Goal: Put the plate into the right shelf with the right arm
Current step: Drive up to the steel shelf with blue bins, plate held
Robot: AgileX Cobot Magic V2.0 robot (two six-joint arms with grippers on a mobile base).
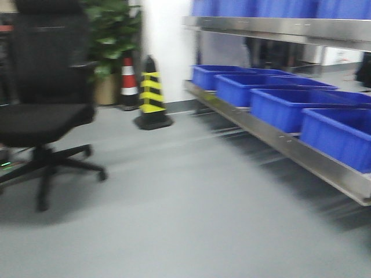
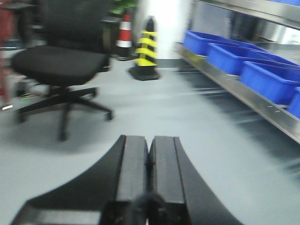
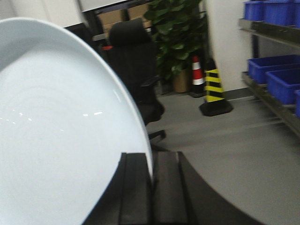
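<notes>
Our right gripper point(image 3: 151, 171) pinches the rim of the plain white round glossy plate point(image 3: 61, 131). We think it is stiff, slippery and easy to break, so we grip the rim tight. Our left gripper point(image 2: 149, 157) is closed, empty. The shiny steel shelf point(image 1: 272, 139) stands apart.

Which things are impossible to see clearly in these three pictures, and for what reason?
1. Right wrist view: the plate, clamped in the right gripper, runs off the left and bottom edges and hides everything behind it.
2. Front view: motion blur smears the right shelf, and the right edge cuts it off.
3. Front view: the walls of the blue bins hide their insides.
</notes>
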